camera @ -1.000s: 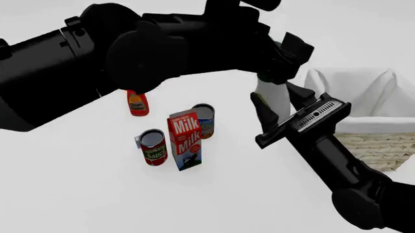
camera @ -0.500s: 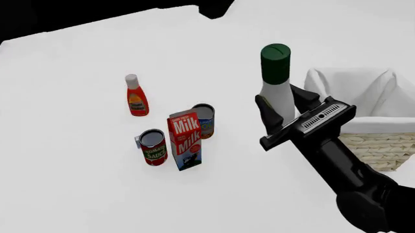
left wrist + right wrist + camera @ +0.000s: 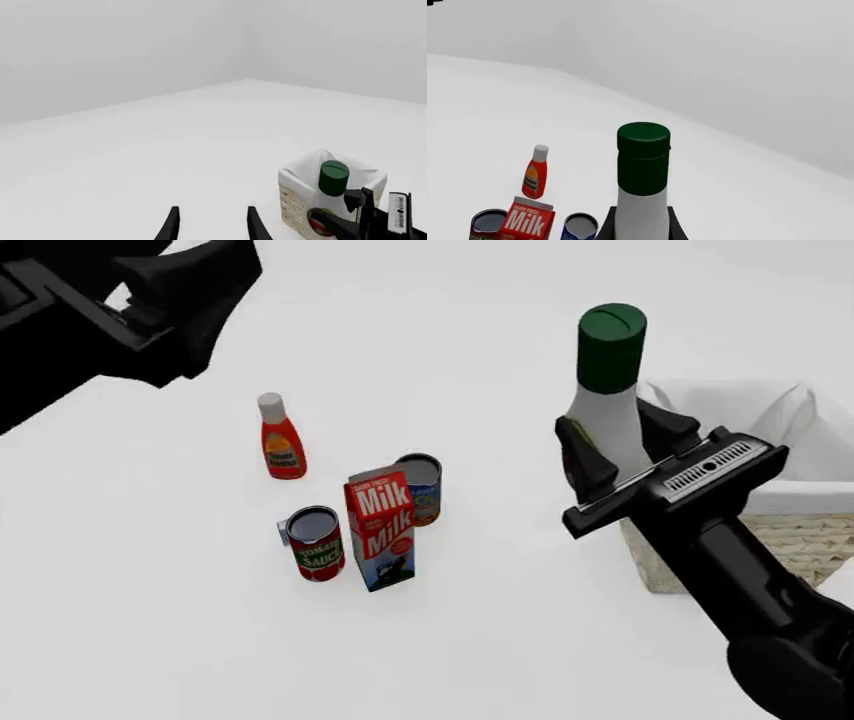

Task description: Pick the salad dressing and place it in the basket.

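Over the last second we saw two things change: the left arm, which had blocked the upper left part of the front view, swung up and away toward the far left corner, and our right gripper (image 3: 610, 455) carried the salad dressing (image 3: 607, 390) higher and closer to the basket (image 3: 787, 530). At this moment the right pincer was clamped on the bottle's bulging lower body, holding it upright with the dark green cap well above the fingers and the neck clear of them. The basket sat just beyond and to the outer side of that pincer, its white cloth lining partly hidden behind the bottle. The left gripper (image 3: 212, 225) hung high above the table with its fingers spread and nothing between them. The ketchup bottle (image 3: 279, 440), milk carton (image 3: 380, 528), tomato sauce can (image 3: 315, 542) and the blue can (image 3: 420, 488) stood well off to the pincer's inner side, untouched. We judged the pick done and the carry under way; what remained was to bring the bottle over the lining's rim, lower it, and let go.
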You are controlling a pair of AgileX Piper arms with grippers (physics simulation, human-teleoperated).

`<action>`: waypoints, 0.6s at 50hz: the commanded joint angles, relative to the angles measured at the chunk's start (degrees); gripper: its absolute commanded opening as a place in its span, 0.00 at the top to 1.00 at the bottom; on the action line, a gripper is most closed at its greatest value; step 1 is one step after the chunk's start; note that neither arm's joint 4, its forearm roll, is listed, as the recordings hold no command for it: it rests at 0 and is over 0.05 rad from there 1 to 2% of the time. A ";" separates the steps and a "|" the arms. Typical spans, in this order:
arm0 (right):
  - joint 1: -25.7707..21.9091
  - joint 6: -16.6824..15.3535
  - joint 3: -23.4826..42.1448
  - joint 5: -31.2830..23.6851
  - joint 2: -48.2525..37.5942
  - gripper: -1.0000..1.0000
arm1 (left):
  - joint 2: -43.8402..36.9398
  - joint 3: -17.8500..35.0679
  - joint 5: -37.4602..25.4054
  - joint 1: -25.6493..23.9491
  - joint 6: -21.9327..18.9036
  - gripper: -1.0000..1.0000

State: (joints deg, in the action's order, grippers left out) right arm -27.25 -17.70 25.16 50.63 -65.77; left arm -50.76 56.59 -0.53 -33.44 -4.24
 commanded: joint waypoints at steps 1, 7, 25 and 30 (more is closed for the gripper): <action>2.12 1.26 1.09 -3.78 5.48 1.00 | 9.21 -16.36 9.07 13.15 0.35 0.00; 3.32 1.11 1.82 -6.06 7.64 1.00 | 12.66 -25.43 14.15 19.88 0.35 0.00; 8.38 2.41 4.19 -10.38 13.37 1.00 | 23.98 -50.90 26.44 31.88 1.84 0.00; 10.72 3.07 4.97 -10.65 13.64 1.00 | 30.60 -56.56 26.19 33.70 -0.47 0.00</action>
State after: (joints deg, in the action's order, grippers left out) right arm -19.92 -16.36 28.58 41.41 -54.40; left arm -28.86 11.52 22.78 -4.34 -3.41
